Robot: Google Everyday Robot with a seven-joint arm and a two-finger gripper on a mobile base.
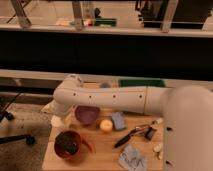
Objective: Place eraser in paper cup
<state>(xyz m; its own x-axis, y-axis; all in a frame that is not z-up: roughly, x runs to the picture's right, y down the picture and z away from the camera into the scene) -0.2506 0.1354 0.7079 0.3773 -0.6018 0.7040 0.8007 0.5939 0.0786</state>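
Observation:
The red-orange paper cup (70,145) with a curved side handle stands on the wooden table (102,150) at the front left. Its inside is dark, and I cannot make out the eraser as a separate thing there or anywhere else. My white arm reaches from the right across the table and bends down at the left. My gripper (58,118) hangs at the table's left edge, just above and left of the cup and beside the purple bowl (87,114).
An orange ball (105,125) and a blue sponge (118,120) lie mid-table. A dark-handled tool (127,138) with a small black piece (149,133) lies to the right. A crumpled grey cloth (132,159) is at the front. A green item (141,82) lies at the back.

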